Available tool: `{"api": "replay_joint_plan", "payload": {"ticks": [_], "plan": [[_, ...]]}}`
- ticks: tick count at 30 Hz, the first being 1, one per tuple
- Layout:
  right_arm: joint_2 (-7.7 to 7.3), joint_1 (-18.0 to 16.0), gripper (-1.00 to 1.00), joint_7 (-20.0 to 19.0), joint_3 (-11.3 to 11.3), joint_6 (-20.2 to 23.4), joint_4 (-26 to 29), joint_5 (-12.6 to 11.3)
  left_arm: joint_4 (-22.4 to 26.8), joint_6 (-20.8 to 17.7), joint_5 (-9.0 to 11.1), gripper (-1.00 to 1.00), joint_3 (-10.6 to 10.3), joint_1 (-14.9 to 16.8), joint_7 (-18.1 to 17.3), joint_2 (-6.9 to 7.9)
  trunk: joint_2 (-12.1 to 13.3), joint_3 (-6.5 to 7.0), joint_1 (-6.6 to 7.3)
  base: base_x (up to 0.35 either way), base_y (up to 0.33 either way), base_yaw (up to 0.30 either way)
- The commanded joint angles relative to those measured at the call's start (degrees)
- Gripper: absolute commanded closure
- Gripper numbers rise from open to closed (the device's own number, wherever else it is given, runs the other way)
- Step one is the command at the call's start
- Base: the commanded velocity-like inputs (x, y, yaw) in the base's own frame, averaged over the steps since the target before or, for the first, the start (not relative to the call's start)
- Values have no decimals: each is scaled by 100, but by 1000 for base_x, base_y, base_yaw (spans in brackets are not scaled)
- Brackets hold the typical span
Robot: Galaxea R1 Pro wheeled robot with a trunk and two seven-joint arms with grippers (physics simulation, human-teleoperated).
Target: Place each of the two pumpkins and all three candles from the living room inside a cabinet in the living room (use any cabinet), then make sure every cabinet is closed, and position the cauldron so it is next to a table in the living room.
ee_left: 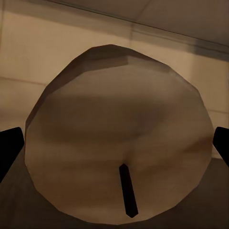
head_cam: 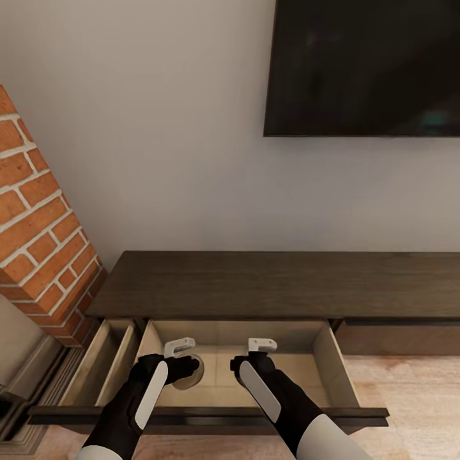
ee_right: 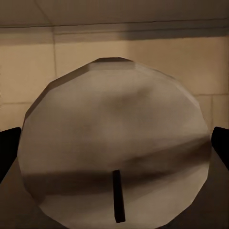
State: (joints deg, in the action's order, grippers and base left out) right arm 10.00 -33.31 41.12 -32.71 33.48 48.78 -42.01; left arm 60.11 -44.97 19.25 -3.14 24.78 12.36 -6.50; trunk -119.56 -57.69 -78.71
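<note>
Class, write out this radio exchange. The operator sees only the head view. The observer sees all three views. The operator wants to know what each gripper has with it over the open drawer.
Operator: My right gripper blocks whatever is under it in the drawer. Is anything there?
Observer: Yes. The right wrist view shows the right candle between its fingers, dark wick towards the camera.
Operator: And the pale disc peeking out under my left gripper?
Observer: The left wrist view shows it is the left candle, with a dark wick, and one of the fingers at each side. I cannot tell whether they are pressing on it.
</note>
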Motion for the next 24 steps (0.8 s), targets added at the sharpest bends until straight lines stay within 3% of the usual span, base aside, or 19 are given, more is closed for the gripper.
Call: {"api": "replay_joint_plan", "payload": {"ticks": [1, 14, 24], "plan": [[0, 0, 100, 9, -15, -12, 0, 5, 1, -1, -10, 100, -2, 0, 13, 0, -42, -18, -22, 0, 0, 0], [0, 0, 100, 10, -130, -61, 0, 17, 1, 6, 0, 100, 2, 0, 4, 17, -563, -252, -308, 0, 0, 0], [0, 0, 100, 4, -130, -61, 0, 14, 4, -2, 8, 100, 1, 0, 4, 9, -563, -252, -308, 0, 0, 0]]}}
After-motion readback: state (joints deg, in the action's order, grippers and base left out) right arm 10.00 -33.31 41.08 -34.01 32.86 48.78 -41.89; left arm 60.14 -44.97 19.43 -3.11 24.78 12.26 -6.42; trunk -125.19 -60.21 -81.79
